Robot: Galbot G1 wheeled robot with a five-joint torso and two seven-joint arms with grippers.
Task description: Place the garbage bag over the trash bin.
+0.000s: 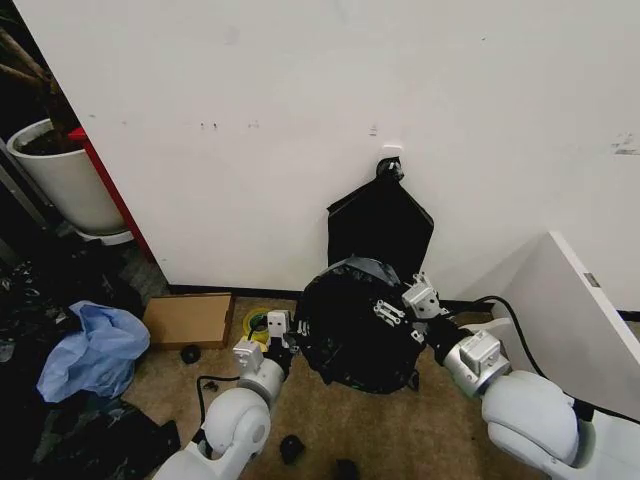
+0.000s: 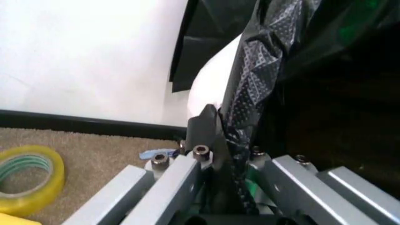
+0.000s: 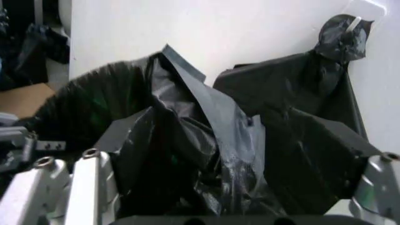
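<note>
left gripper's jaws pinch the garbage bag (image 1: 345,320); left wrist view shows cream trash bin (image 2: 212,79).

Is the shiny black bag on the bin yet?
On: the garbage bag wraps the trash bin; the left gripper pinches its plastic.

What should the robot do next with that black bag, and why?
Probably pull the garbage bag further down on the left. The left pincer pinches the film beside bare cream wall of the trash bin; the right pincer is closing at the opposite edge, so the bag seems only partly over it.
</note>
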